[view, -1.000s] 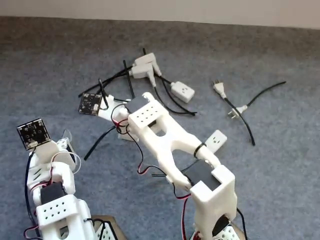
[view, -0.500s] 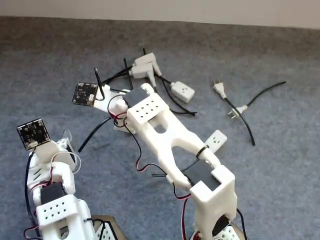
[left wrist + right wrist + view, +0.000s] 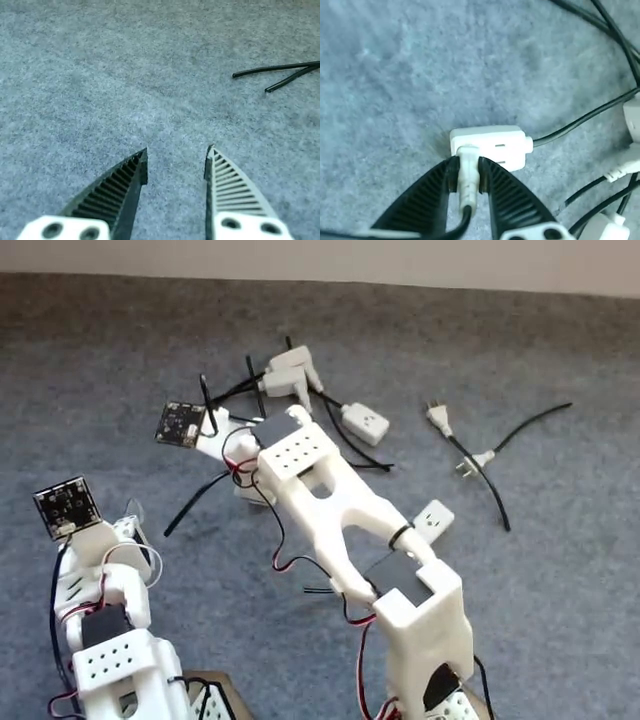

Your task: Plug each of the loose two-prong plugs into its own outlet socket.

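Right gripper clamped on the white two-prong plug, whose nose meets the outlet socket just ahead of the fingertips: keep prongs square to the slots and press straight in, without twisting.

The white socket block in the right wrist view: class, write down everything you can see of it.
The white socket block is a rounded rectangle of plastic-looking material, flat on the grey carpet. Two narrow slots show on its face. A black cord leaves one end. The white plug held in the right gripper meets the slotted face; whether its prongs are in is hidden.
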Controlling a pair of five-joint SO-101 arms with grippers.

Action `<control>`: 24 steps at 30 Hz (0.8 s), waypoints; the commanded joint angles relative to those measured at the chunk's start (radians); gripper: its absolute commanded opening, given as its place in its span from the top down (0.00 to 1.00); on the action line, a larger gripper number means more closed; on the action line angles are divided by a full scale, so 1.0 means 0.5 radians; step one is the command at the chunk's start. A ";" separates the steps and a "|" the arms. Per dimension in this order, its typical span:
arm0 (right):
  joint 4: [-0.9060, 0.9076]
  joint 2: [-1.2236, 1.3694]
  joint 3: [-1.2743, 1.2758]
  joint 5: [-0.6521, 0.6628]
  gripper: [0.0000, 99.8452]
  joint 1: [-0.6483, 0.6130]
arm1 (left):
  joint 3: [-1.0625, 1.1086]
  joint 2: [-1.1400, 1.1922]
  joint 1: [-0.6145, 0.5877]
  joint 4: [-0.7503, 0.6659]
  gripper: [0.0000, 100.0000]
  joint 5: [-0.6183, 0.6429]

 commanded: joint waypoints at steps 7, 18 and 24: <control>0.026 -0.014 -0.069 -0.009 0.99 0.048 | -0.066 -0.026 0.023 0.003 0.80 0.006; 0.035 0.161 -0.084 -0.012 0.99 0.020 | -0.066 -0.026 0.023 0.003 0.80 0.006; 0.041 0.397 -0.087 -0.015 0.99 0.020 | -0.066 -0.026 0.023 0.003 0.80 0.006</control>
